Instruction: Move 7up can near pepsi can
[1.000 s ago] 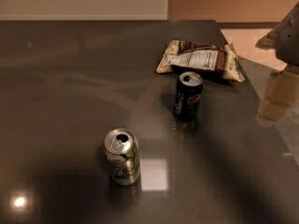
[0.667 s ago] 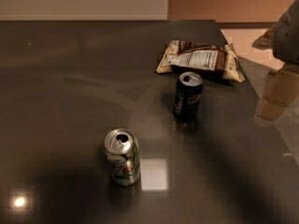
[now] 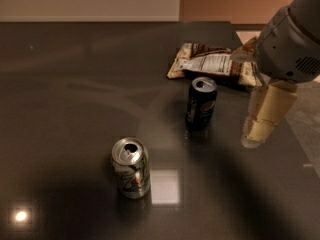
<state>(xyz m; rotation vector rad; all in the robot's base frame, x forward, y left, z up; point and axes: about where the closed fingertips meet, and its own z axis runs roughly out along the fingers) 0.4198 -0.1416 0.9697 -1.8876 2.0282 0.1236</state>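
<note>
A silvery-white, green-marked 7up can (image 3: 131,168) is stood apart from a navy-blue pepsi can (image 3: 201,104). A beige gripper (image 3: 256,133) is held at right; it is open.

We see the 7up can (image 3: 131,168) as silvery-white with green and yellowish markings and a shiny silver top. The pepsi can (image 3: 201,104) is dark navy with a small round red-white-blue logo and a silver top. The table (image 3: 75,84) is glossy dark grey-brown with pale reflections. The snack bag (image 3: 215,64) is brown and cream with a white printed label. The pincer (image 3: 255,131), at the right over the table's edge, is pale tan beneath a grey housing (image 3: 292,39).
</note>
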